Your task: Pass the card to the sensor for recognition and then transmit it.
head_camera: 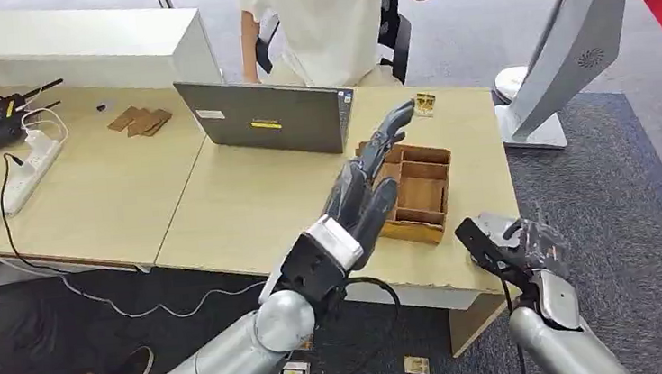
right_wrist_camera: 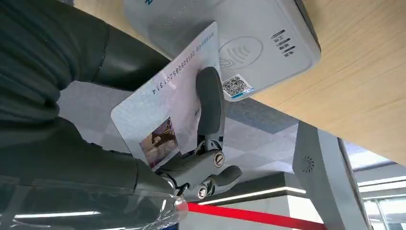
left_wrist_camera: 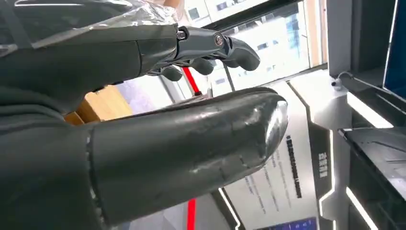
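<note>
Pale wooden surface [head_camera: 257, 207] stood over grey carpet, a laptop [head_camera: 269, 116] and wooden tray [head_camera: 418, 193] on it, left hand [head_camera: 365, 188] raised with fingers spread and holding nothing, right hand [head_camera: 518, 247] pinched the card [right_wrist_camera: 165, 105] just beside the white sensor [right_wrist_camera: 258, 38].

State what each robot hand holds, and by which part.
The right robot hand pinches the card between thumb and a finger, toward the end away from the photo. The left robot hand holds nothing, fingers extended.
</note>
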Tool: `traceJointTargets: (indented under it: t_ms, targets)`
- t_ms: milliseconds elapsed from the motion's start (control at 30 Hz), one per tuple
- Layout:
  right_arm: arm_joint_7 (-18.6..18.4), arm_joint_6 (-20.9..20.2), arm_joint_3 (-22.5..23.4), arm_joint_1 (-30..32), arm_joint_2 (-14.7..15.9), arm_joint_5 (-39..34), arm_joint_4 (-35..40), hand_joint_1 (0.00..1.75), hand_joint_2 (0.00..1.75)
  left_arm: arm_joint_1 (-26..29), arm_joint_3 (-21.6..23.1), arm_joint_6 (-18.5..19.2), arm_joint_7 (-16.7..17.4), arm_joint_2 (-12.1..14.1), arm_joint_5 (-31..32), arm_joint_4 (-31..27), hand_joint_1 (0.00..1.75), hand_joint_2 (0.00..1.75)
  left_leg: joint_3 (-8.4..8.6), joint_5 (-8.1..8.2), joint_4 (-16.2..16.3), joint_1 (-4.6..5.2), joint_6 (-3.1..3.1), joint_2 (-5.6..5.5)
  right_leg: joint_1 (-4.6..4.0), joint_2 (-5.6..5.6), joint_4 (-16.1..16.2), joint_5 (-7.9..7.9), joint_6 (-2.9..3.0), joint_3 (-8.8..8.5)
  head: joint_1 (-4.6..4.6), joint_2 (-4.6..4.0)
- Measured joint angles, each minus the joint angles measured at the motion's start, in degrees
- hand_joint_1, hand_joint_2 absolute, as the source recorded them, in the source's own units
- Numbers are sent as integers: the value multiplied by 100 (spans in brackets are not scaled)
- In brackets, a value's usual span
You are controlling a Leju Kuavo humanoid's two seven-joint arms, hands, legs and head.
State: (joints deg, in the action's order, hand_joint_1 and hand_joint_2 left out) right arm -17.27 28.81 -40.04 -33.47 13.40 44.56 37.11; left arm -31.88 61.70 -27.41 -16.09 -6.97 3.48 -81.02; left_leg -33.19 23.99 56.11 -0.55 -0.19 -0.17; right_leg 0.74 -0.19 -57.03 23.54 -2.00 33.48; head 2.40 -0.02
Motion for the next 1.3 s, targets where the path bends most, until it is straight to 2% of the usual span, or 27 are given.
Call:
traceJointTargets:
  t_ms: [267,567,733,867,1033,1167,1300]
  targets:
    - [0,140,4,16,-7,107,129,175,175,-11,31,0,-46,0,-57,2,0,0,-2,0,0,0,0,0,0,0,0,0,-1,1,0,0]
    - [-234,474,61,-64,-17,514,1034,175,175,-11,90,15,-146,-2,-72,9,0,0,-2,0,0,0,0,0,0,1,0,-1,-1,0,0,0]
    - [-358,459,171,-260,0,754,1687,175,175,-6,114,85,-175,-24,-59,37,0,0,-1,-1,0,0,0,2,1,0,0,-2,-2,0,0,0]
    - [-374,260,214,-448,13,918,2160,175,175,-7,125,173,-251,-74,-66,70,0,0,-1,-1,0,1,0,2,1,1,0,-4,-4,0,0,0]
    - [-354,-228,223,-748,-24,1141,2455,175,175,-9,127,324,-389,-195,-105,142,0,0,-2,-1,0,1,0,1,1,1,0,-4,-4,1,0,0]
    - [-308,-520,181,-982,-103,1145,2444,175,175,-12,133,422,-483,-269,-127,208,0,0,-2,-1,0,0,0,2,0,1,0,-4,-4,1,0,0]
    - [-186,-706,107,-1325,-277,1130,2127,175,175,-19,140,507,-614,-358,-175,328,0,0,-3,-1,0,0,0,1,0,1,0,-4,-4,3,0,0]
